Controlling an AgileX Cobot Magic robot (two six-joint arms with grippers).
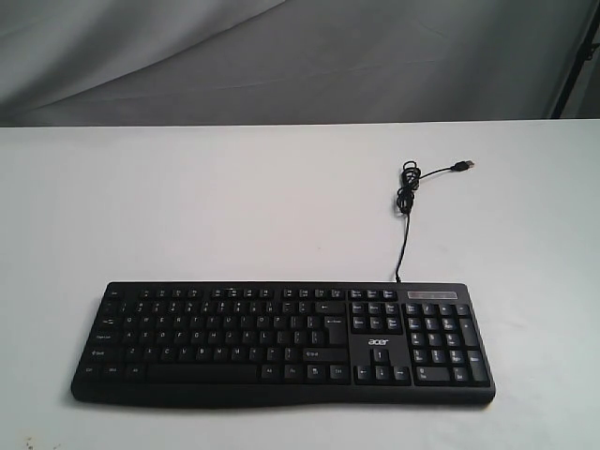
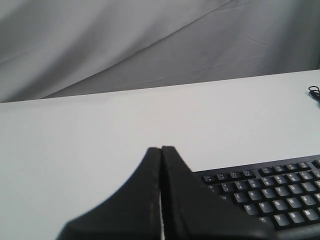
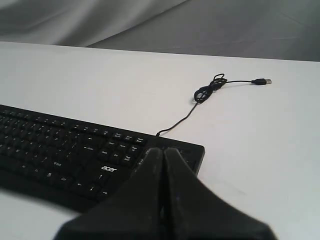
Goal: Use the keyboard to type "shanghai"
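The wide black keyboard (image 1: 281, 342) with white legends and an "acer" logo lies flat near the front of the white table. Its thin black cable (image 1: 406, 192) coils behind its right end and finishes in a loose USB plug (image 1: 463, 165). Neither arm shows in the exterior view. In the left wrist view my left gripper (image 2: 161, 149) is shut with nothing in it, its tips in front of the keyboard's (image 2: 270, 192) left end. In the right wrist view my right gripper (image 3: 163, 149) is also shut and bare, its tips in front of the number-pad end of the keyboard (image 3: 75, 150).
The white table (image 1: 187, 206) stretches back to a grey draped cloth backdrop (image 1: 281, 56). A dark upright post (image 1: 577, 56) stands at the far right behind the table. The coiled cable (image 3: 207, 90) and plug (image 3: 262, 81) rest on the table behind the keyboard.
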